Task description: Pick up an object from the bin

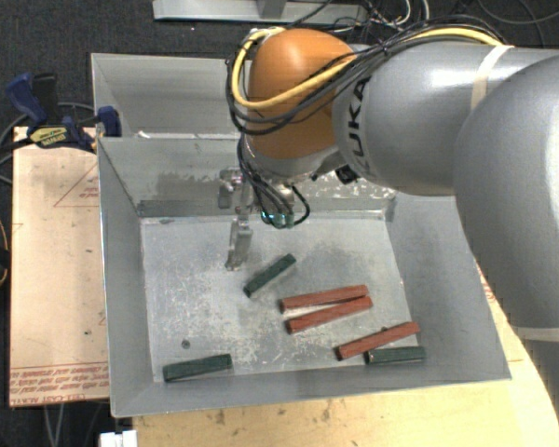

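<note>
so the end effector point(236, 259) is hanging low over the bin point(186, 296) floor, a bit toward 10 o'clock from the middle, and honestly i can't tell from this angle whether it's released or clenched. closest thing is a short dark green bar point(269, 275) lying flat and slanted, just beside it at about 4 o'clock, so i'd guess that's the pick. the rest sits further out: two red-brown bars point(324, 299) side by side, a third red-brown bar point(377, 340) with a green bar point(396, 355) right against it toward 5 o'clock, and a lone green bar point(197, 368) near the 7 o'clock edge. imo the trick is to shift over the middle of that slanted bar, twist the wrist so the grip goes across its narrow width, then come straight down. a thin bar on bare metal could skid if the grip lands off-centre.
</note>
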`<state>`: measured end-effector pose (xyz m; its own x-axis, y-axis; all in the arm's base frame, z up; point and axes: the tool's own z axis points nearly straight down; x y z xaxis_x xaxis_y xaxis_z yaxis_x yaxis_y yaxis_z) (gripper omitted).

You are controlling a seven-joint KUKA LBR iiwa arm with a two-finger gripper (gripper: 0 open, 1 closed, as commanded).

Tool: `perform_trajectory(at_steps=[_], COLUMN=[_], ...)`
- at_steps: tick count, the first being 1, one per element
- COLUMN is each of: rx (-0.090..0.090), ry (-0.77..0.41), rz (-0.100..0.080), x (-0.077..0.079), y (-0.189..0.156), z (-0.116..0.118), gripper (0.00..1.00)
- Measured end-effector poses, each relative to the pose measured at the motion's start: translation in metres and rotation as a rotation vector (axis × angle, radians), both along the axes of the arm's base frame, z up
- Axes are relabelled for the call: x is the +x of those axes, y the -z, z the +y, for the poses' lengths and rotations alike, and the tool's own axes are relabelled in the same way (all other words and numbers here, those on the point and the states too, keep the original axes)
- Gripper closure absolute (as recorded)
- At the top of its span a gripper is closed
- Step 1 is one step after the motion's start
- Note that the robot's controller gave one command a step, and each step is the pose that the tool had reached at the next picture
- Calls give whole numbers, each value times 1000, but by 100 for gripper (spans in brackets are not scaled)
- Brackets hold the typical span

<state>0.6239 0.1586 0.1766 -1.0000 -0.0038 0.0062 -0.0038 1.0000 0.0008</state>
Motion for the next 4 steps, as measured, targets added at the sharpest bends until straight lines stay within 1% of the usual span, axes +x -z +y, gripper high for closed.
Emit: perform_trajectory(at_steps=[1,2,3,4], rx=[-4,-1,1,1], ry=[-28,-75,-76,-385], rz=[1,-2,-9,-17], x=[-24,-34,-32,-44], y=[63,110,106,-73], z=[-57,-80,-79,-67], gripper=[0,0,100,100])
